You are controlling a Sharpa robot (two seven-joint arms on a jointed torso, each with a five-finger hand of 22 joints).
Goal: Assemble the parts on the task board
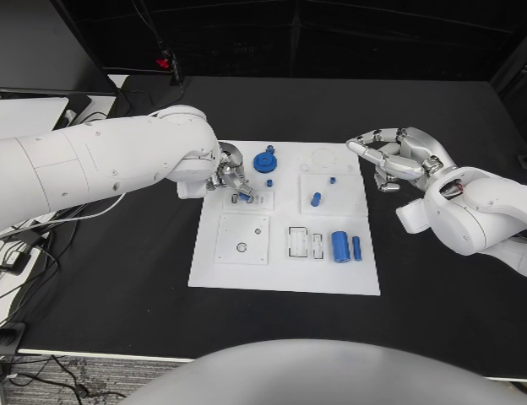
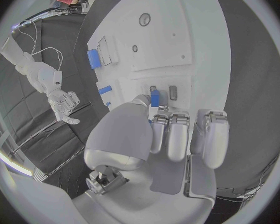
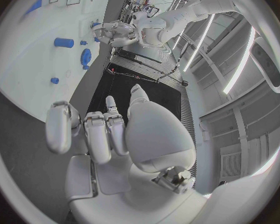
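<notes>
Task board, left robot hand pinching blue peg, clearest at wrist

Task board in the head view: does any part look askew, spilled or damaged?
Nothing stands out. The task board lies flat, and the blue parts rest on it, none on the black table. The left hand is over a small blue piece.

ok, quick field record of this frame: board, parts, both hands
board: white task board in the middle of the black table
parts: blue gear at the far edge; two blue cylinders lying near the right edge; small blue peg mid-board
left hand: over the board's far-left part, fingertips pinching a small blue piece
right hand: beside the board's far-right corner, off it, fingers apart, holding nothing
</notes>
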